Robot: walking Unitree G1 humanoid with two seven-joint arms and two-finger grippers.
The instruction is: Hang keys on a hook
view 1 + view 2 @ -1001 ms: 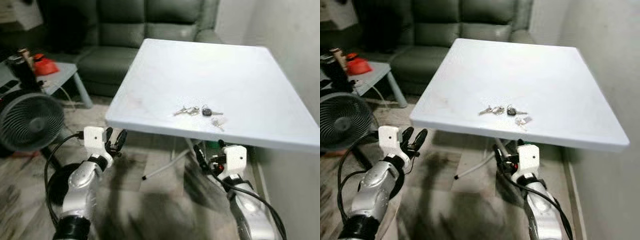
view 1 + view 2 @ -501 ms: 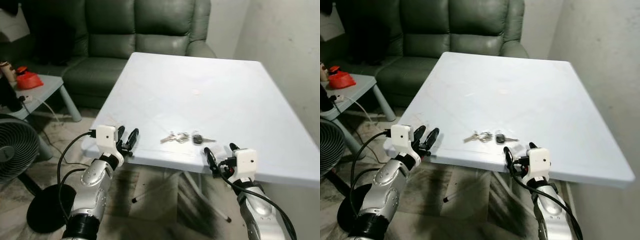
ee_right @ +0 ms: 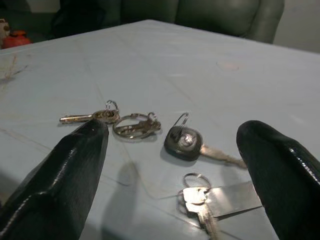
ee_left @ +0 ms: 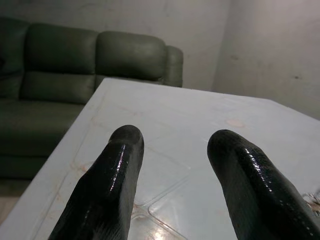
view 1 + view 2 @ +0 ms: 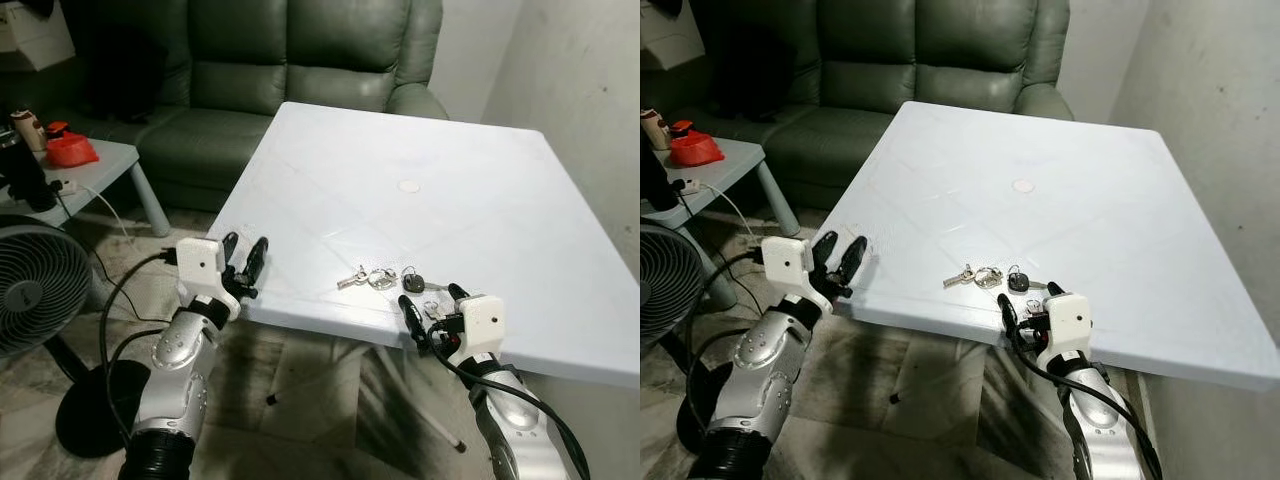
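I see the keys point(image 5: 385, 280) near the white table's point(image 5: 480, 190) near edge; right gripper point(image 5: 428, 305) spread just before them, left gripper point(image 5: 245, 262) spread at the near-left corner.

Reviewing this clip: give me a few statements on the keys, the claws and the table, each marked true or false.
1. The keys lie on the white table. True.
2. The right claw grips the keys. False: it is open, with the keys lying ahead between its fingers.
3. The left claw is open at the table's near left edge. True.
4. A green sofa stands behind the table. True.
5. A key already hangs on a hook. False: all lie on the table.
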